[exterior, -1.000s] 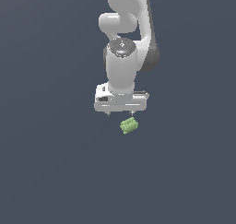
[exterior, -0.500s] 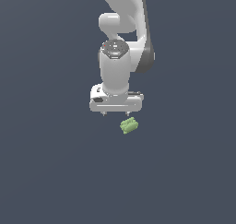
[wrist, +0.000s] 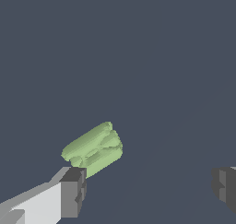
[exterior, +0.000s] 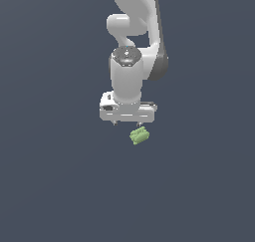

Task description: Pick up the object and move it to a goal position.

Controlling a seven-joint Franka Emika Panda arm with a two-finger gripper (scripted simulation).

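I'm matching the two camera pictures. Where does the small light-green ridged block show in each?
Exterior view: small light-green ridged block just under the white claw, toward its right end.
Wrist view: block beside one dark-grey fingertip, apart from the other.
Shared landmark: the open claw.

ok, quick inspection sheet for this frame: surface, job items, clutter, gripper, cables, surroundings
Surface: plain dark grey-blue ground, no marks or edges seen.
Job's things: light-green ridged block, lying free; in the wrist view it sits close by one finger, not between the two. No goal marker seen.
Clutter: nothing seen.
Grippers: white gripper open, dark fingertips set wide apart, nothing held; it hangs over the block, offset toward the exterior view's left.
Cables: nothing seen.
Surroundings: only the white Panda arm rising out of the exterior view's top; nothing else seen.
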